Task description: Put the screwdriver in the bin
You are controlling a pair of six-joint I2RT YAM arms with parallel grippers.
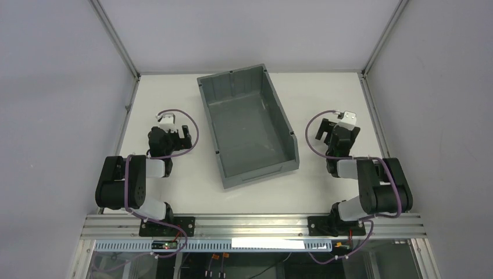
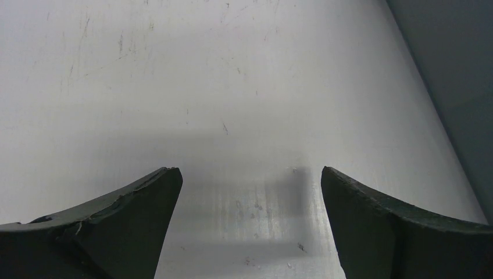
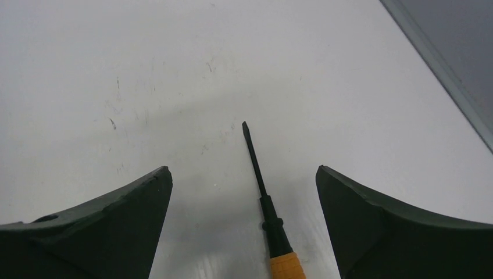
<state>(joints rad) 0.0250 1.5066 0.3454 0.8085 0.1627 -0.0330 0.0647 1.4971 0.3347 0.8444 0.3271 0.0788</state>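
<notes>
The screwdriver (image 3: 271,216) shows only in the right wrist view. It lies flat on the white table, its thin black shaft pointing away and its orange handle at the bottom edge. My right gripper (image 3: 243,168) is open just above the table, one jaw on each side of the screwdriver, not touching it. In the top view the right gripper (image 1: 338,129) hides the screwdriver. The grey bin (image 1: 247,125) stands in the middle of the table and looks empty. My left gripper (image 1: 172,132) is open and empty over bare table (image 2: 247,171), left of the bin (image 2: 459,87).
Grey enclosure walls with aluminium rails (image 1: 372,110) border the table on both sides. The right rail and wall (image 3: 447,64) run close to the right gripper's outer side. The arm bases sit on the near rail (image 1: 250,224).
</notes>
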